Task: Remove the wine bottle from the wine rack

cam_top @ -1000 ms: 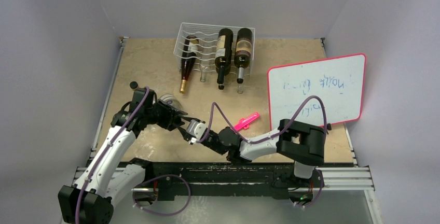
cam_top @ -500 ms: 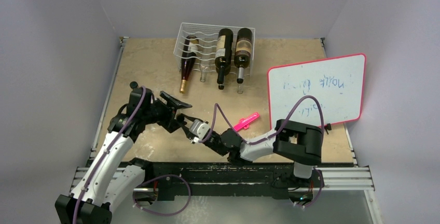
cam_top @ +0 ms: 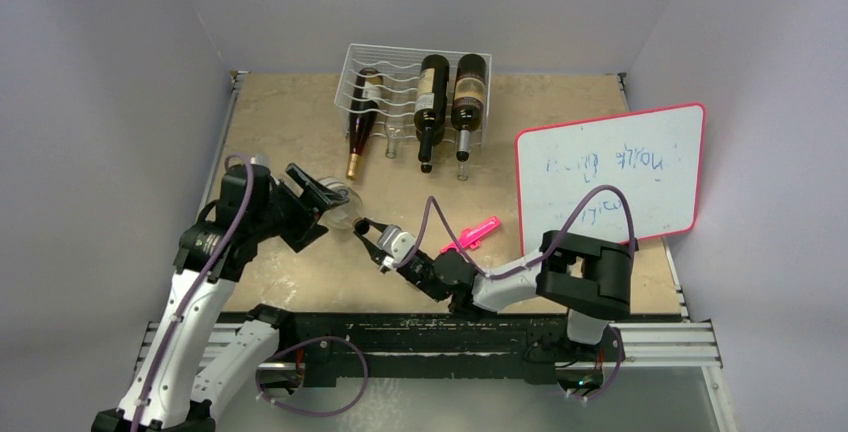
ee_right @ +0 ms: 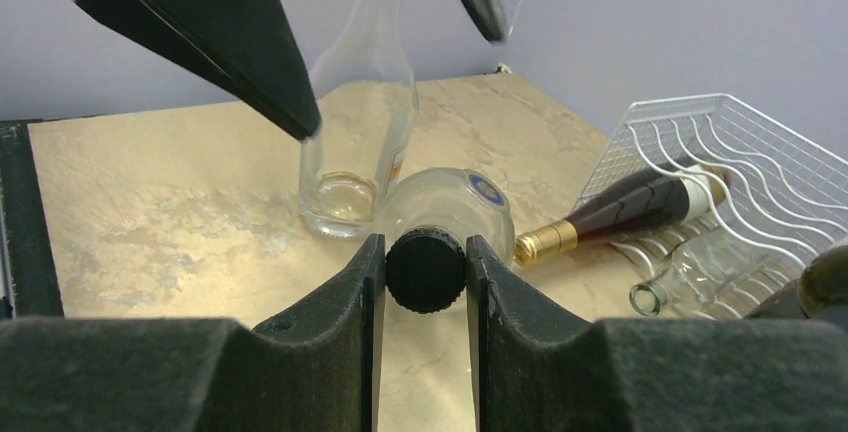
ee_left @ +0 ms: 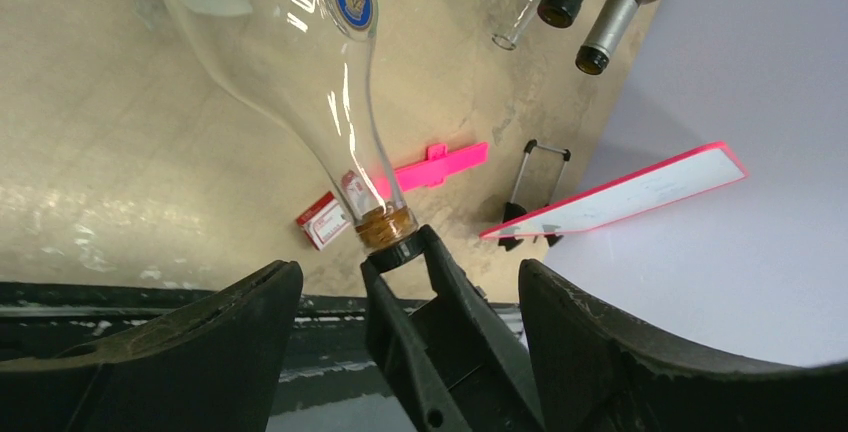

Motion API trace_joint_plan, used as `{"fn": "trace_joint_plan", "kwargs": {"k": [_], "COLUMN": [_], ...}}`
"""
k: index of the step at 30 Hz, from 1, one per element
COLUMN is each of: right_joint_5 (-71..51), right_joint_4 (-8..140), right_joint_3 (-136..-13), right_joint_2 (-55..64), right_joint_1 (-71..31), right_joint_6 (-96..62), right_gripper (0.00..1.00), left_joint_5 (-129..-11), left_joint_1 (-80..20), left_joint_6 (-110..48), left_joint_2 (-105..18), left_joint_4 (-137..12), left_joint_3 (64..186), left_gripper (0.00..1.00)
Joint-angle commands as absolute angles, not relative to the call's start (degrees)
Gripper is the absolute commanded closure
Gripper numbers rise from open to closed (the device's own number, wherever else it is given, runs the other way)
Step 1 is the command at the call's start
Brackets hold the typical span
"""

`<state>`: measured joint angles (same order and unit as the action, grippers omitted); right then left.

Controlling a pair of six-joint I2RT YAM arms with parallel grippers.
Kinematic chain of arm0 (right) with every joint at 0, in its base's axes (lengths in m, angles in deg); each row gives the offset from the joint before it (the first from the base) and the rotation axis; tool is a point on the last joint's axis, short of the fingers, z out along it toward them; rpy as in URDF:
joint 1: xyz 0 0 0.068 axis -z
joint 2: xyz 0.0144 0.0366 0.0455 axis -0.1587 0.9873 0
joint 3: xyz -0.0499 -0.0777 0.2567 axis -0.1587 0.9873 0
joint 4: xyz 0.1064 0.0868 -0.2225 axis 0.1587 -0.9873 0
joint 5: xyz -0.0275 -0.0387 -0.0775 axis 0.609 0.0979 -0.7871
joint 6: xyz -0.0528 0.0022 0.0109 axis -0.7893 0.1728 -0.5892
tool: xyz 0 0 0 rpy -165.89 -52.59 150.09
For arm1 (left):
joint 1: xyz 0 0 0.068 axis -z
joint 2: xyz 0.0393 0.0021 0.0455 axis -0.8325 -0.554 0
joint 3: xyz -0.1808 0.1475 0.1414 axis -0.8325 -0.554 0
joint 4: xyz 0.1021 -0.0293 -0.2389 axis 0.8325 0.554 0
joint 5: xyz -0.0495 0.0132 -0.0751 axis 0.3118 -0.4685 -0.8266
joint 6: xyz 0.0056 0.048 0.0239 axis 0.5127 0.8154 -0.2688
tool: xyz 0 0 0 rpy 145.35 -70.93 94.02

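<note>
Pulled back leftward, the left fingers (ee_left: 190,352) now stand wide and empty. The right fingers (ee_right: 330,342) pinch the cap (ee_right: 426,270) of the clear bottle (ee_left: 320,92), which is off the rack (cam_top: 395,60), at the bench's (cam_top: 280,122) near left. Only setting it down seems left.

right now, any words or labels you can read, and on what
no text can be read
whiteboard: blue handwriting, upside down, too blurred
clear bottle: round blue and gold badge, too small
dark bottles in the wine rack: labels too small
</note>
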<state>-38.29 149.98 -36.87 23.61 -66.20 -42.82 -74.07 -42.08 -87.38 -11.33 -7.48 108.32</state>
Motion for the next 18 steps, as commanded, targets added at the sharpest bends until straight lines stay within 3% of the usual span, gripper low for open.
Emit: {"fn": "trace_joint_plan", "kwargs": {"k": [1,10,18], "right_joint_5": [-39.87,-30.98,-26.59], "right_joint_4": [151.08,136.87,127.76], "right_joint_3": [-39.39,-45.31,-50.62], "right_joint_2": [18.86,16.7,16.75], "right_joint_1": [-64.6,-58.68,-54.15], "right_joint_6": [-41.02,-31.26,-24.48], "right_gripper": [0.92,0.9,0.9], "left_joint_5": [-67.95,-54.93,-67.12], "left_joint_1": [-42.03,-42.03,-42.04], "left_joint_6": [-75.38,-51.82,-32.38], "left_joint_2": [-8.45,-4.54,6.44], "left_joint_4": [-5.42,-19.07,-41.98], "left_joint_3": [112.55,111.02,95.47], "left_gripper": [0.22,0.2,0.3]}}
